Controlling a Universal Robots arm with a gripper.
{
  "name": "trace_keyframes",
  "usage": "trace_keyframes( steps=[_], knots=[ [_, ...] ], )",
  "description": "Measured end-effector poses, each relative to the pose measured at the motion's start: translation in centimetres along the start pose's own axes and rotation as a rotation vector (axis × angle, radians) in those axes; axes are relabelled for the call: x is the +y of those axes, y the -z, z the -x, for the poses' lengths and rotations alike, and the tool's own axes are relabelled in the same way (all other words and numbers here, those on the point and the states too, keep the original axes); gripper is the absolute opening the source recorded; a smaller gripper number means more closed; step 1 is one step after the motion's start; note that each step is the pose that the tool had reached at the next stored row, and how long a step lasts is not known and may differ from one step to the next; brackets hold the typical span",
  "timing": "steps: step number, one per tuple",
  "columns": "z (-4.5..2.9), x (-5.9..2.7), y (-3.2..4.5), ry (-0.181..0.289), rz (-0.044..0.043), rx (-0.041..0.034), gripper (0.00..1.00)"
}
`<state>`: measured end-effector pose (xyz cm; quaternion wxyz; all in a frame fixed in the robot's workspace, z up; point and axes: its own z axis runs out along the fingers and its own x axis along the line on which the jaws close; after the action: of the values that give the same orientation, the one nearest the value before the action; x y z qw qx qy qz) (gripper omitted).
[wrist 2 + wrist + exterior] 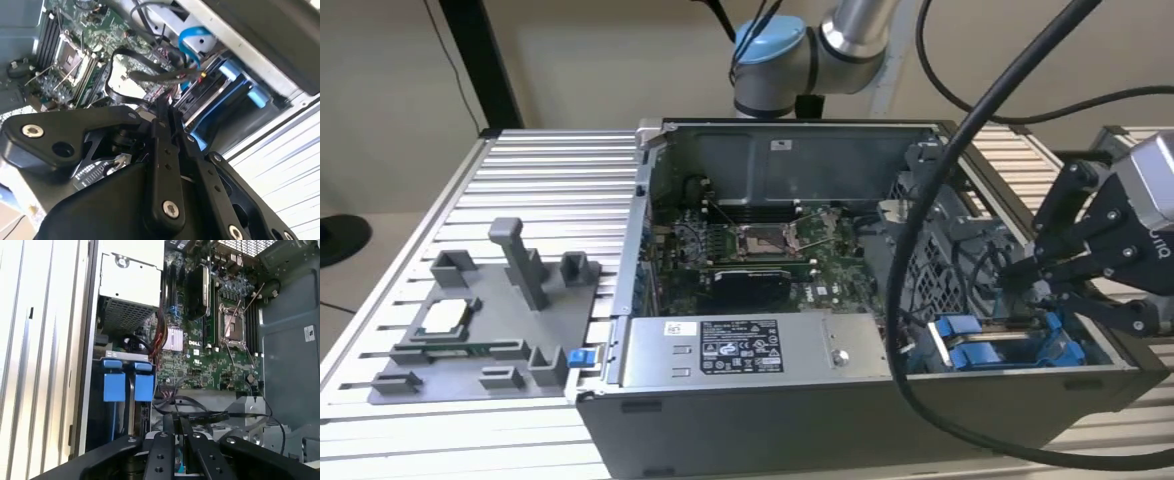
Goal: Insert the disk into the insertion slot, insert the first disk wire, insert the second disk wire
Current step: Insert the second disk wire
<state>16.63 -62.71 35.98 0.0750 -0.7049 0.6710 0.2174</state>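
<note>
Your hand is over the open case, at the case's near corner on the exterior view's right. The case itself takes up most of the slatted counter. That corner is where the slot is, the perforated grey bay with the blue tabs.

In both wrist views the fingers are pressed nearly together with only a sliver between them. I'd call the hand clenched, but I can't tell whether something thin is pinched in there.

The disk looks to me like it's already in the slot. In the second wrist view its blue carrier is tucked under the bay's metal edge, just beyond your fingertips and off to one side. From the way the carrier lies, I'd say its long axis runs into the bay, roughly along the case's side wall.

What matters now is the gap between fingertips and disk. The fingertips are right beside a loop of flat black wire. A dark connector hangs between them and the disk's exposed end, very near but seemingly not plugged in.

You can't see much of the disk, just bright blue plastic around a dark, ribbed edge.
</note>
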Motion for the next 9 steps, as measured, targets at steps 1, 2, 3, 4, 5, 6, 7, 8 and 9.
trace_keyframes(
  steps=[1,2,3,4,5,6,7,8,9],
  knots=[
    [0.0,0.2,-0.05,-0.003,0.0003,0.0175,0.0],
    [0.0,0.31,-0.07,-0.006,0.0008,0.0365,0.0],
    [0.0,0.38,-0.09,-0.009,0.0011,0.0549,0.0],
    [0.0,0.42,-0.09,-0.011,-0.0014,0.0735,0.0],
    [0.0,0.47,-0.11,-0.012,-0.0071,0.0906,0.0],
    [0.01,0.53,-0.12,-0.012,-0.0147,0.1088,0.0],
    [0.05,0.6,-0.16,-0.011,-0.026,0.1264,0.0],
    [0.13,0.69,-0.22,-0.008,-0.0405,0.1393,0.0],
    [0.26,0.82,-0.34,-0.005,-0.0528,0.1467,0.0]
  ],
)
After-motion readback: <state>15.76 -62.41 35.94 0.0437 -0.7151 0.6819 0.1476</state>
